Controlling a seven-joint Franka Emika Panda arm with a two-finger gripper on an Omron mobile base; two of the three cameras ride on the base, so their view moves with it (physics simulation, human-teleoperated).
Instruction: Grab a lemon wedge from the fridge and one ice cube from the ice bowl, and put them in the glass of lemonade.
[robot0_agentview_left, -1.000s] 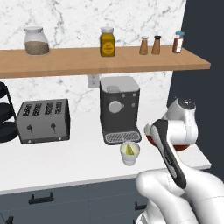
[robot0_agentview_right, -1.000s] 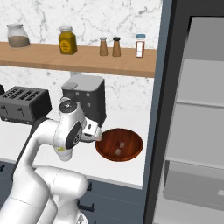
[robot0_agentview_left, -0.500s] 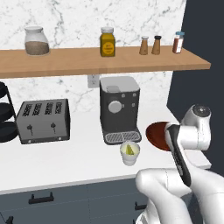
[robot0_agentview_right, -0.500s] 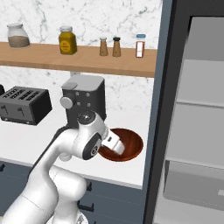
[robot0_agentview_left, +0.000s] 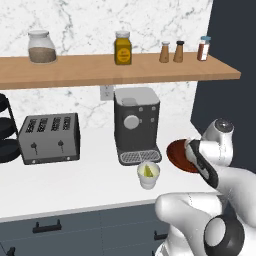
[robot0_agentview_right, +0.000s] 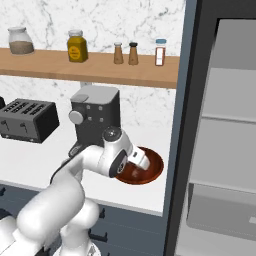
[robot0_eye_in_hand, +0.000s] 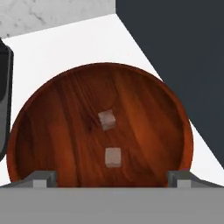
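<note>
The ice bowl (robot0_eye_in_hand: 52, 113), a wide shallow reddish-brown wooden dish, sits on the white table (robot0_agentview_left: 75, 185) near its right end, just beside the dark side of the fridge (robot0_agentview_right: 220, 125). Two small pale ice cubes (robot0_eye_in_hand: 106, 120) lie near the bowl's middle, close to each other but apart. In the hand view the hand (robot0_eye_in_hand: 112, 178) hangs over the bowl, looking down into it, with its two grey fingertips (robot0_eye_in_hand: 43, 178) spread wide at the bowl's near rim and nothing between them. In the right base view the hand is over the bowl's left part, and the white arm (robot0_agentview_right: 95, 160) bends across in front of the coffee machine (robot0_agentview_right: 95, 120).

The glass of lemonade (robot0_agentview_left: 149, 175) stands on the table in front of the coffee machine's drip tray, left of the bowl and apart from it; a yellow-green lemon wedge (robot0_agentview_left: 147, 171) shows in its mouth. The fridge stands open, with grey inner shelves showing in the right base view. A black toaster (robot0_agentview_left: 49, 137) sits farther left on the table. The wooden shelf (robot0_agentview_left: 115, 70) above carries jars and shakers.
</note>
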